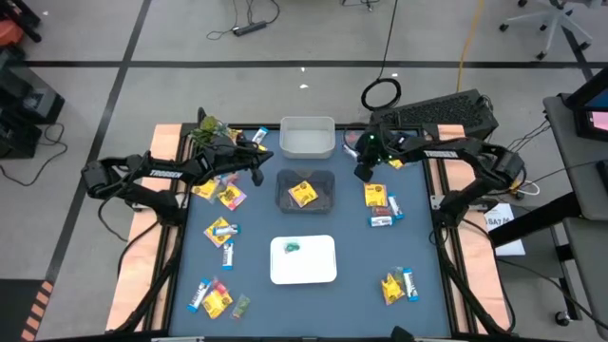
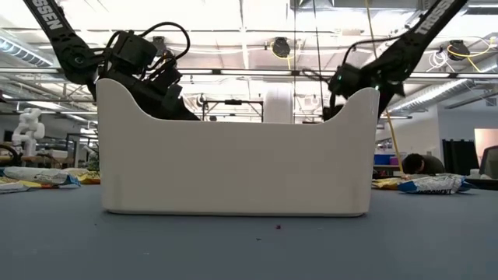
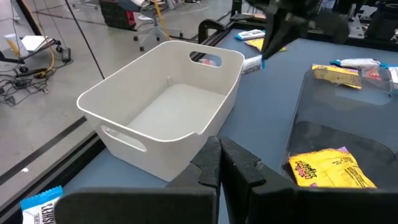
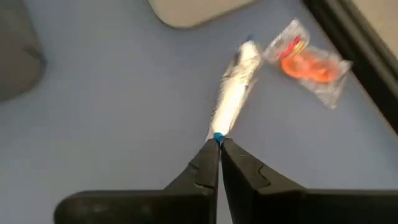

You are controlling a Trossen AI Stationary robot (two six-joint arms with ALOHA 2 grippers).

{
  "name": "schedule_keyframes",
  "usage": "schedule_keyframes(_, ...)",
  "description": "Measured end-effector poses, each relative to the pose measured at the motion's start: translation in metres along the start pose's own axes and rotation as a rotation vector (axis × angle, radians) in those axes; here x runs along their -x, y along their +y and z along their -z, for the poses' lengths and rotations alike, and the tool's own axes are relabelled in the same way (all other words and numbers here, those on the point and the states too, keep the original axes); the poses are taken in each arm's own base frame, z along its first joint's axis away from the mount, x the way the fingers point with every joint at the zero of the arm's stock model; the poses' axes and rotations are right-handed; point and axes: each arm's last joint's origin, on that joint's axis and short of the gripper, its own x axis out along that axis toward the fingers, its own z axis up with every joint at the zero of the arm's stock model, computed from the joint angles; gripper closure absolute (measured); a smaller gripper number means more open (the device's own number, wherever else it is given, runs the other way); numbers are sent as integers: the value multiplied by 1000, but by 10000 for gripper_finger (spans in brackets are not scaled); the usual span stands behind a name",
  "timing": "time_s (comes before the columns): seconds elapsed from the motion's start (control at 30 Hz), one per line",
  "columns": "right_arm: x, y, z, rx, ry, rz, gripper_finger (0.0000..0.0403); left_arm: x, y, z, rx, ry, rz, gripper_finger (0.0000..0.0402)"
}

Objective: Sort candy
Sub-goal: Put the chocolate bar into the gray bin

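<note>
1. Just past the shut, empty jaws of the right gripper (image 4: pixel 219 144), the blue end of a narrow white-and-blue bar (image 4: pixel 235 87) is seen; the rest of the bar lies ahead of the fingertips, on the blue table (image 4: pixel 112 124).
2. Just beyond the bar's far end, a clear packet with an orange-red sweet (image 4: pixel 306 61) is seen lying on the table, beside the table's dark edge.
3. A little off to the side of those jaws, the white bin (image 1: pixel 307 138) is found, seemingly empty in the left wrist view; next to it stands a clear bin (image 1: pixel 305 190) already holding a yellow packet (image 1: pixel 302 194).
4. The step in hand is judged to be a pick not yet made: one bar is approached and not yet gripped.
5. The next move calls for the right gripper to be opened, lowered and closed on the bar, since there is no hold on it yet.
6. The left gripper (image 3: pixel 219 163) is held closed on nothing, facing the white bin's near wall.
7. Farther out, loose candy (image 1: pixel 220 230) is scattered over the table, still to be sorted.
</note>
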Motion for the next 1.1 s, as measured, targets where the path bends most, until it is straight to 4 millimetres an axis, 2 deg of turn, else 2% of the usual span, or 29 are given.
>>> schedule_keyframes(0.3,45,-1,-24,132,-265,47,402,0,0,0,-3,-4,0,393)
schedule_keyframes(0.47,52,-1,-28,145,-314,31,402,0,0,0,4,-5,-6,393)
schedule_keyframes(0.6,42,0,-20,-27,-222,-23,398,0,1,-2,22,-16,-30,393)
schedule_keyframes(0.7,27,4,-14,-150,-143,-57,379,-1,1,-4,28,-27,-32,393)
schedule_keyframes(0.8,9,9,-8,-210,-66,-71,340,-1,1,-3,19,-16,-29,393)
schedule_keyframes(0.9,-10,9,0,-256,15,14,286,-1,1,-2,3,-5,-28,393)
schedule_keyframes(1.0,-21,7,7,-270,66,105,234,-1,1,-2,4,-5,-27,393)
schedule_keyframes(1.1,-28,5,10,-296,91,108,199,-1,1,-2,4,-6,-24,393)
